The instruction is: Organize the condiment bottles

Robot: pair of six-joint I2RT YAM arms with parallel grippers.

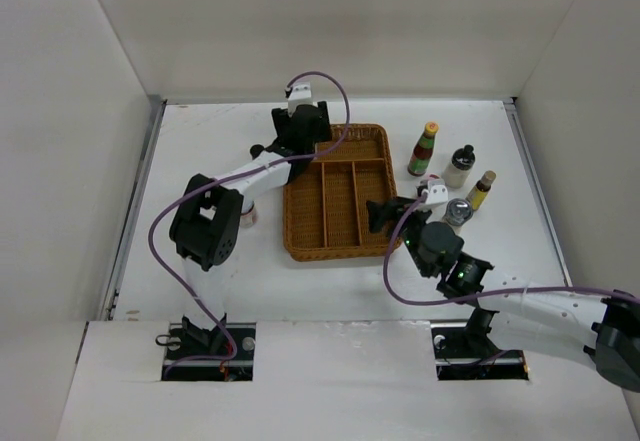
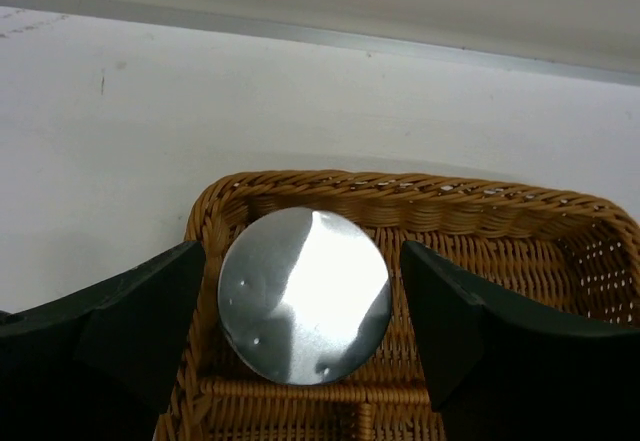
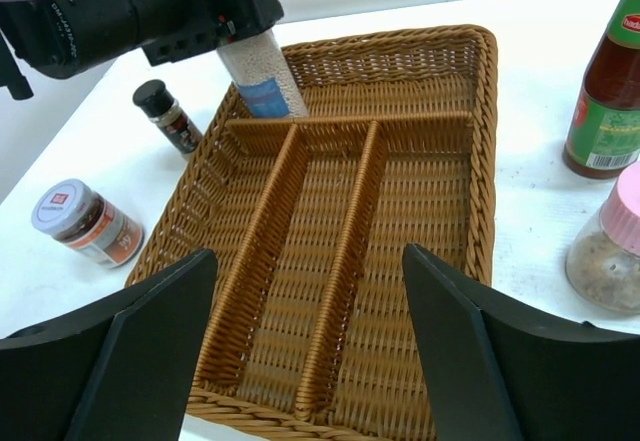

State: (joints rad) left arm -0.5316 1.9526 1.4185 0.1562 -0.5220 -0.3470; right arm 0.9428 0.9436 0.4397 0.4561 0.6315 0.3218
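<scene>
A bottle of white granules with a blue label (image 3: pixel 262 79) and a shiny silver lid (image 2: pixel 303 296) stands in the far left corner of the woven tray (image 1: pixel 340 252). My left gripper (image 1: pixel 299 128) is open around its top, with a thin gap on each side (image 2: pixel 303 311). My right gripper (image 3: pixel 310 361) is open and empty over the tray's near right end (image 1: pixel 385 213). A red-green bottle with a yellow cap (image 1: pixel 424 149), a pale black-capped bottle (image 1: pixel 459 166), a yellowish bottle (image 1: pixel 481 191) and a silver-lidded jar (image 1: pixel 457 211) stand right of the tray.
A pink-capped jar (image 3: pixel 612 251) stands close to my right gripper, beside the red-green bottle (image 3: pixel 600 111). A small dark spice bottle (image 3: pixel 168 116) and a white-lidded jar (image 3: pixel 85 223) stand on the table left of the tray. White walls enclose the table.
</scene>
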